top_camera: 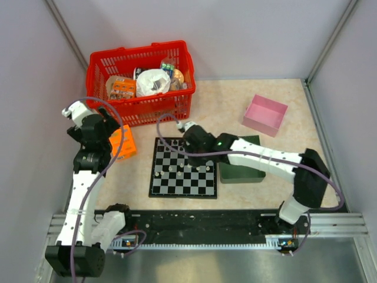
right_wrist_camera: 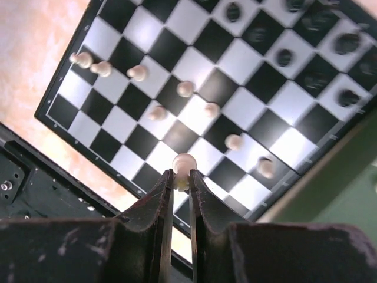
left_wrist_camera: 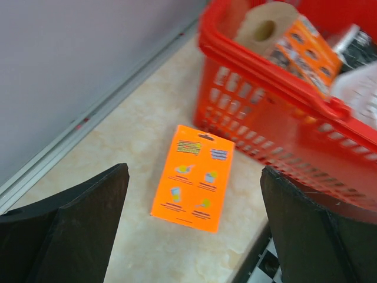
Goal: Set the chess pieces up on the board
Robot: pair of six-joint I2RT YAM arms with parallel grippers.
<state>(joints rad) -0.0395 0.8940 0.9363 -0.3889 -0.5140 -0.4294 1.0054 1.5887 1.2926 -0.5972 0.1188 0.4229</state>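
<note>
Beige marbled tabletop (top_camera: 230, 103) with pale walls (top_camera: 247, 35) on three sides. The right pincer (right_wrist_camera: 181, 177) is pinched narrow on a white piece (right_wrist_camera: 184, 163), whose round head shows just above the fingertips. Under it lies the board (right_wrist_camera: 118, 127); the piece is held clear of the squares. Ahead of this pincer several more white pieces (right_wrist_camera: 185, 88) stand in a loose slanting line, from far left to just right of the fingertips. Black pieces (right_wrist_camera: 347, 42) stand farther ahead and to its right, along the board's far side. A green tray (top_camera: 238, 175) sits beside the board, right of the pincer. The left pincer (left_wrist_camera: 194, 171) is spread wide with nothing between its fingers. Below and ahead of it an orange card (left_wrist_camera: 188, 200) lies flat. A red basket (left_wrist_camera: 283, 112) stands ahead to its right, just beyond the card. A pink box (top_camera: 265, 115) sits well apart from both pincers, past the tray.
</note>
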